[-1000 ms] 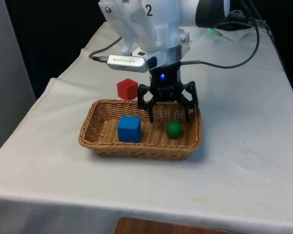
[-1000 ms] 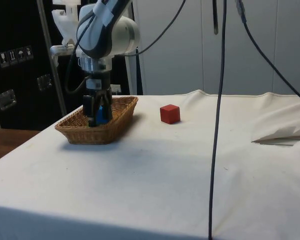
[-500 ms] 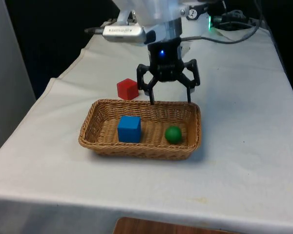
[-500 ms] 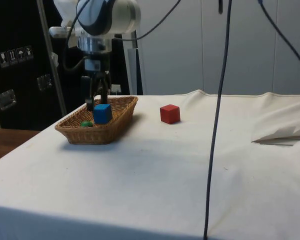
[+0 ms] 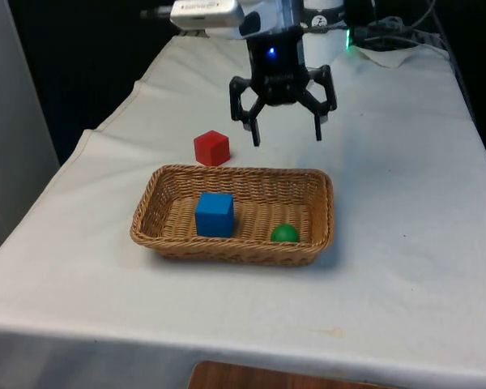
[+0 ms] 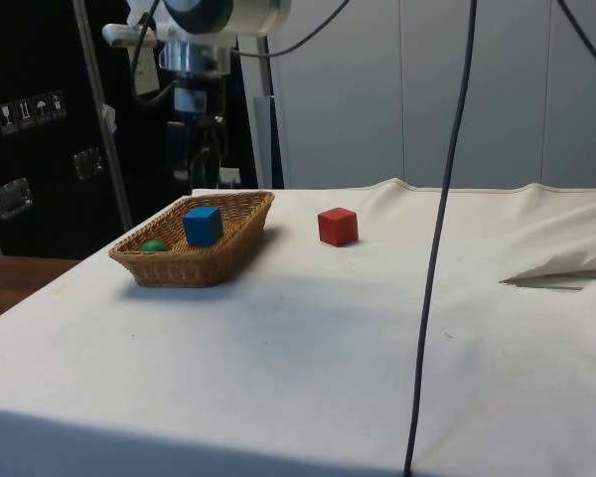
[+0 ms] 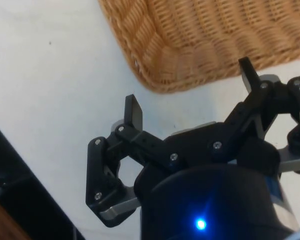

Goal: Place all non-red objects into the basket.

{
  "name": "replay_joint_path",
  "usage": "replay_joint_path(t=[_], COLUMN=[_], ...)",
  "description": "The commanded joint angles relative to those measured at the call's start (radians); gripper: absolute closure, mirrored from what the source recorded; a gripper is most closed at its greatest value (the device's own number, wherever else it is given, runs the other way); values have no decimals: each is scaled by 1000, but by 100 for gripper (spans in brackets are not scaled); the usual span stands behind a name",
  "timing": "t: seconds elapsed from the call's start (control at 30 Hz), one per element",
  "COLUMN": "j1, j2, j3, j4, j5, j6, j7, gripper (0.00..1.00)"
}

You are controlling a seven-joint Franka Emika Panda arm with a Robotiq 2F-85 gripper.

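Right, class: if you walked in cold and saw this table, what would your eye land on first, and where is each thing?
Most likely the wicker basket in the middle of the white cloth, with a blue cube and a green ball lying apart inside it. Next, the red cube on the cloth just outside the basket, on the robot's side. Above and beyond the basket hangs the black gripper, fingers spread, holding nothing.

Two cubes (image 5: 215,214), one ball (image 5: 285,233), one basket (image 5: 151,200)
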Motion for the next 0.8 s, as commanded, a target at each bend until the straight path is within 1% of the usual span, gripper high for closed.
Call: replay_joint_path(t=[0.0,0.1,0.13,0.17,0.33,0.37,0.4,0.43,0.47,0.53,0.73,0.77], j1=[6,8,2,8,11,11,11,7,11,12,11,10], j2=[-24,-63,-50,-73,-127,-127,-144,-135,-153,-170,-217,-211], j3=[-5,-5,0,-5,-4,-4,-3,0,-2,-2,1,1], j4=[-21,-55,-44,-64,-115,-115,-133,-124,-142,-161,-214,-208], j5=[-11,-12,-1,-12,-10,-10,-9,-1,-8,-6,1,0], j6=[-4,-7,-6,-8,-7,-7,-6,-8,-6,-5,-3,-8], j7=[9,9,0,9,9,9,8,0,7,6,1,0], gripper=[0,0,0,0,0,0,0,0,0,0,0,0])
